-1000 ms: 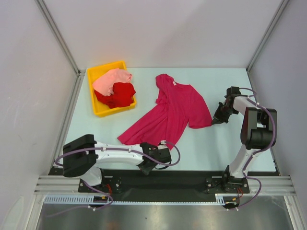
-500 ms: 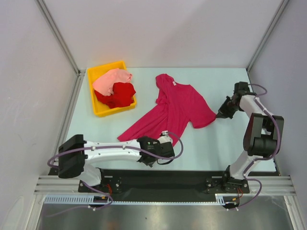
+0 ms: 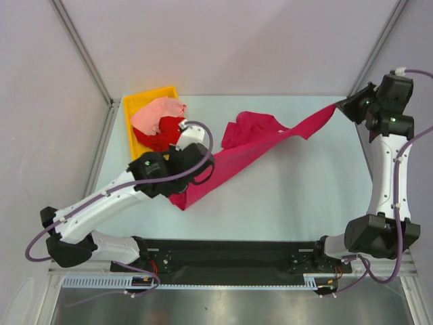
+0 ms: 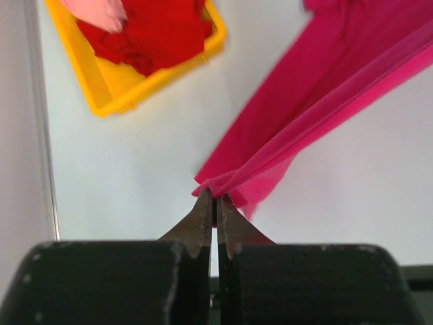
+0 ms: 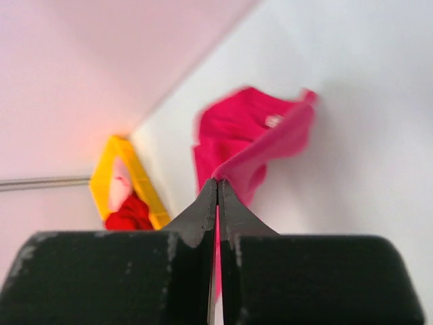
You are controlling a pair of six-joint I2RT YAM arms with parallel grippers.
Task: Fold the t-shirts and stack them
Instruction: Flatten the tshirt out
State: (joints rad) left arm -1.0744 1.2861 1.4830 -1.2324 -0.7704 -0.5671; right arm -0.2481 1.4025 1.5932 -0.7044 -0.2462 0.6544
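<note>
The magenta-crimson t-shirt hangs stretched in the air between both grippers, above the pale table. My left gripper is shut on its hem end. My right gripper is shut on its far end near the back right corner. Part of the shirt still bunches on the table. The bright red t-shirt and the pale salmon-pink t-shirt lie crumpled in the yellow bin; they also show in the left wrist view, red and pink.
The yellow bin stands at the back left of the table, close to my left arm. White walls and metal frame posts enclose the table on three sides.
Both grippers have closed on the magenta shirt and lifted it off the table. The left arm swung up and back toward the bin; the right arm rose toward the back right corner.
</note>
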